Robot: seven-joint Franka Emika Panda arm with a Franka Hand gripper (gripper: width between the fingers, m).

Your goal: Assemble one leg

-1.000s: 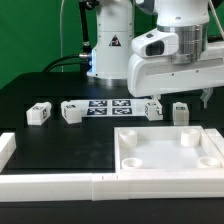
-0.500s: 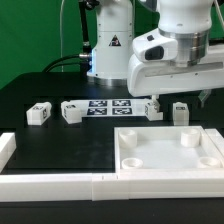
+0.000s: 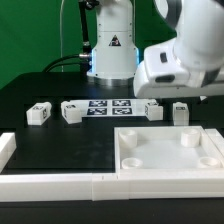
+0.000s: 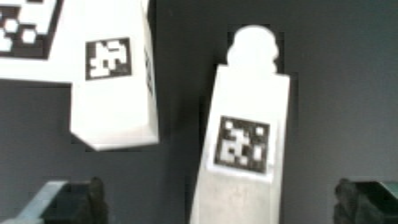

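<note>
The arm (image 3: 185, 62) is blurred, one leg (image 4: 244, 140) cropped.

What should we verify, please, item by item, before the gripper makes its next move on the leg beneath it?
1. Gripper open, holding nothing: ok.
2. Leg lies between the fingers in the wrist view: ok.
3. Second leg apart from that leg, seemingly outside the closing path: ok.
4. Height of the fingertips over the leg: cannot tell.
5. Leg's rounded peg end in view, uncovered: ok.
6. White panel lies flat on the table: ok.
</note>
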